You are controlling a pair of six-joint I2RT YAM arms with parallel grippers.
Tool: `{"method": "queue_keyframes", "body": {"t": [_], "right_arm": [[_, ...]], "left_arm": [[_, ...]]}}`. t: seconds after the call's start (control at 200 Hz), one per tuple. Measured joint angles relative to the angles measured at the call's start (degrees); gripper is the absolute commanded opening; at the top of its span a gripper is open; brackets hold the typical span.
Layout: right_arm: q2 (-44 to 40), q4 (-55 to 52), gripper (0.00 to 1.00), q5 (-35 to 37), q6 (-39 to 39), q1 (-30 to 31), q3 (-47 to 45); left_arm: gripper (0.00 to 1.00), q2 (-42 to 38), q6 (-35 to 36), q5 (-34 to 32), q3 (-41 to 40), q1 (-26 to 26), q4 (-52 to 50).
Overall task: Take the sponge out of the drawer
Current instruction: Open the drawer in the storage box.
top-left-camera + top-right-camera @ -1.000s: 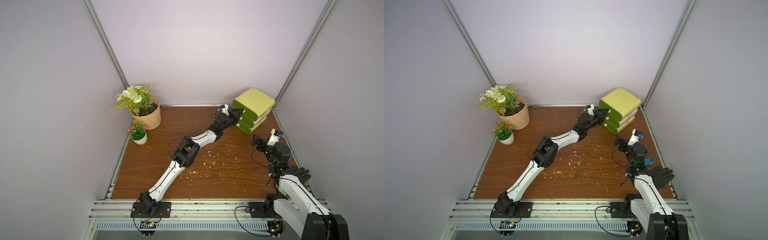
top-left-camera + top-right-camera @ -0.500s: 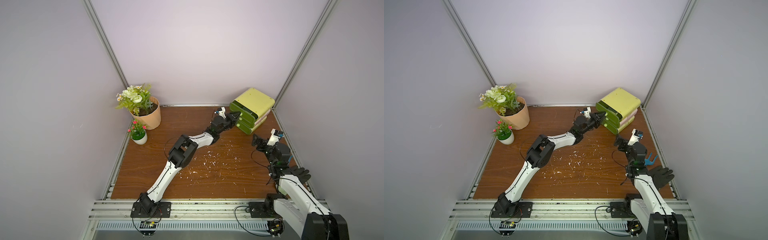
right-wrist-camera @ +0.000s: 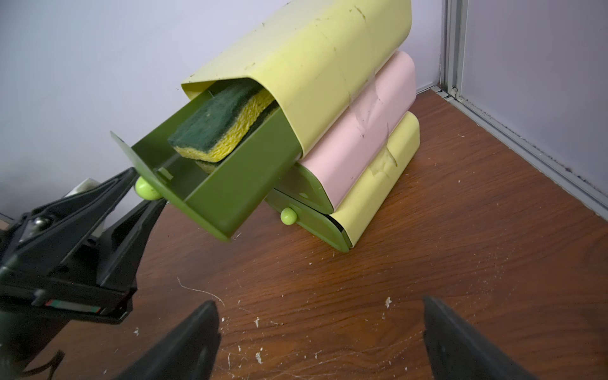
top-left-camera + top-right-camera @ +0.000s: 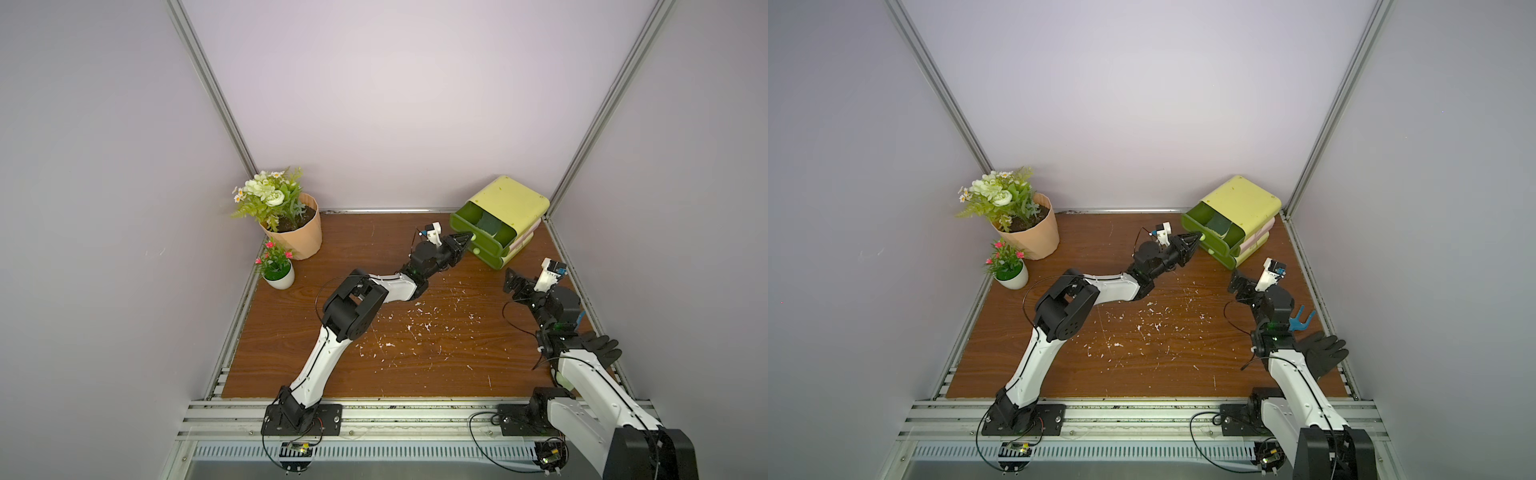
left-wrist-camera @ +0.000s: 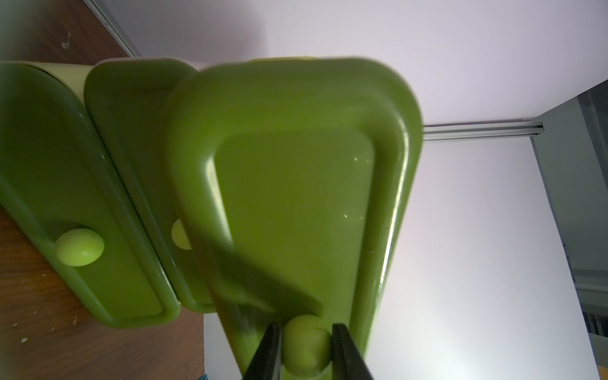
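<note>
right wrist — sponge (image 3: 217,128) lies in drawer (image 3: 230,194), beyond left end effector (image 3: 146,192)

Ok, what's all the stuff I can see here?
drawer box: one, yellow and pink, far right corner
top drawer: one, green, pulled out
sponge: one, green and yellow, in top drawer
big pot: one, peach, white flowers, far left
small pot: one, white, pink flowers, beside big pot
glove: one, black, right edge
forked thing: one, blue, beside glove
crumbs: many, white, mid table
left hand: one, black, shut on drawer knob
right hand: one, black, open, near drawer box
</note>
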Motion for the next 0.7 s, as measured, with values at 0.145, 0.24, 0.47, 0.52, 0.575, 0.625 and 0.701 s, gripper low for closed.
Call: {"method": "queue_keyframes", "body": {"t": [0.145,0.24,0.47,0.52,0.575,0.625,0.701], "right_arm": [[0.0,0.0,0.99,0.0,0.0,0.0,0.0],[0.0,0.0,1.00,0.0,0.0,0.0,0.0],[0.0,-0.2,0.99,0.0,0.0,0.0,0.0],[0.0,-0.2,0.99,0.0,0.0,0.0,0.0],[0.0,-0.2,1.00,0.0,0.0,0.0,0.0],[0.0,-0.3,0.99,0.0,0.0,0.0,0.0],[0.0,-0.4,0.99,0.0,0.0,0.0,0.0]], "left_arm": [[0.12,-1.5,-0.4,-0.1,-4.1,0.0,2.8],[0.14,-2.2,-0.7,-0.2,-6.1,0.0,4.3],[0.27,-3.3,-0.9,-0.3,-8.6,0.0,6.4],[0.34,-3.3,-0.9,-0.3,-8.8,0.0,6.6],[0.41,-3.3,-0.8,-0.4,-8.9,0.0,6.8],[0.47,-3.3,-1.0,-0.4,-9.2,0.0,7.2],[0.52,-3.4,-0.9,-0.5,-9.7,-0.1,7.5]]}}
